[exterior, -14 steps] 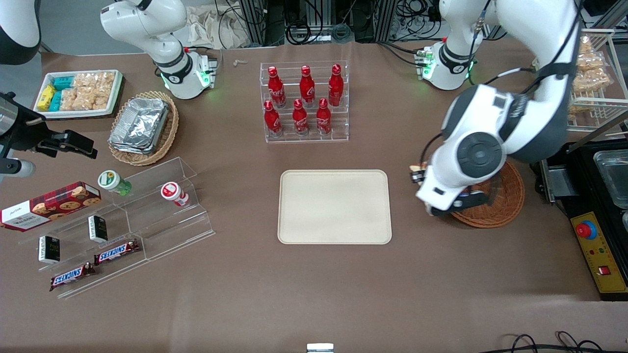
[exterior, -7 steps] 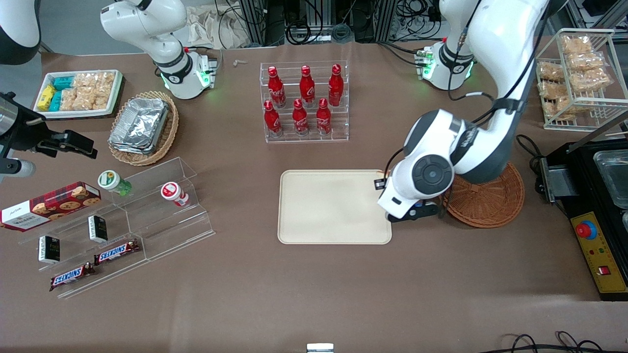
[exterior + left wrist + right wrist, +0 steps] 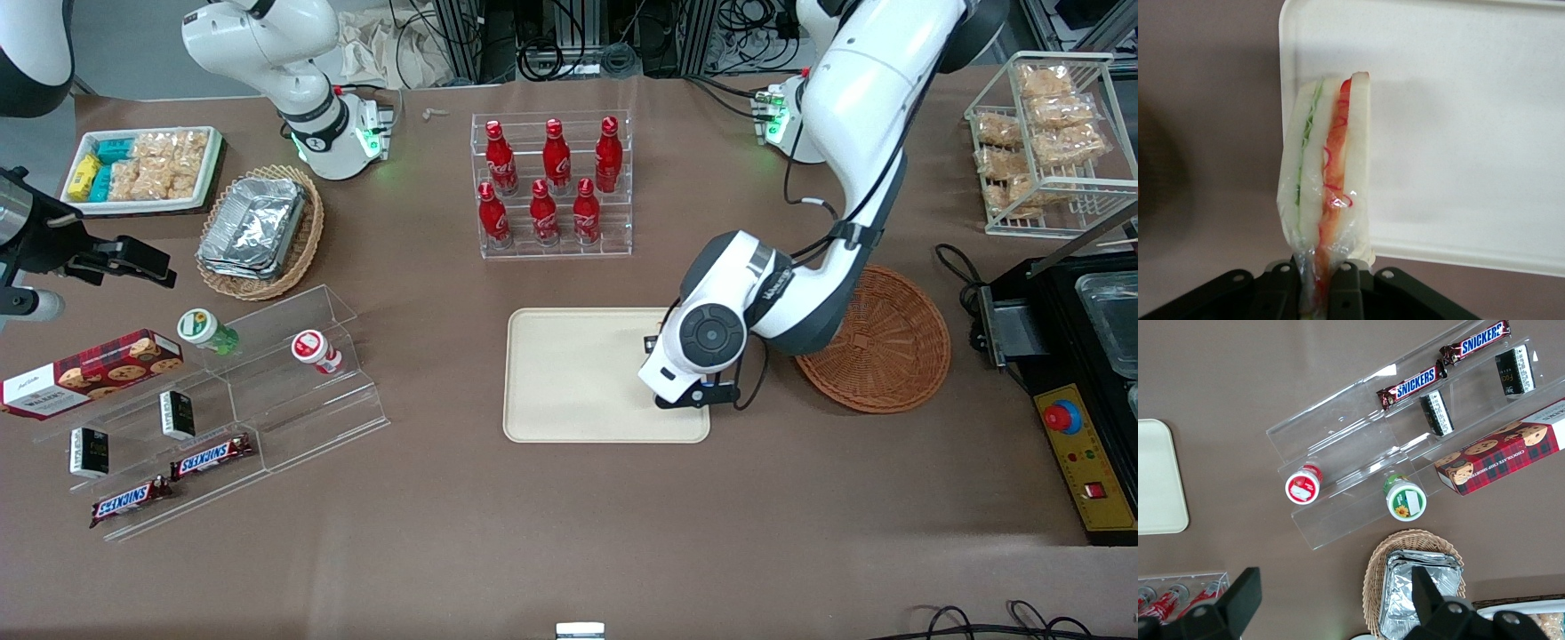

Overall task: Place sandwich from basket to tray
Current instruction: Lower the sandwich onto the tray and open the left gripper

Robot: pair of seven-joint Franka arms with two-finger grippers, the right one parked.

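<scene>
In the left wrist view the sandwich [image 3: 1328,180], a plastic-wrapped white-bread wedge with green and red filling along its cut edge, is pinched between my gripper's [image 3: 1319,283] black fingers [image 3: 1346,287], which are shut on its wrapped end. It hangs above the tray's [image 3: 1458,133] corner, over its edge nearest the basket. In the front view my gripper [image 3: 689,396] sits under the arm's wrist, over the cream tray [image 3: 578,373], and the sandwich is hidden by the arm. The round reddish-brown basket [image 3: 889,342] beside the tray holds nothing that I can see.
A clear rack of red bottles [image 3: 553,182] stands farther from the front camera than the tray. Toward the parked arm's end lie a tan basket of foil containers [image 3: 260,227], clear steps with snacks [image 3: 222,400] and a white snack tray [image 3: 142,169]. A wire snack rack [image 3: 1049,142] stands near the basket.
My gripper has carried the sandwich from over the basket sideways to over the tray's edge. The basket, earlier partly covered by the arm, now shows bare.
</scene>
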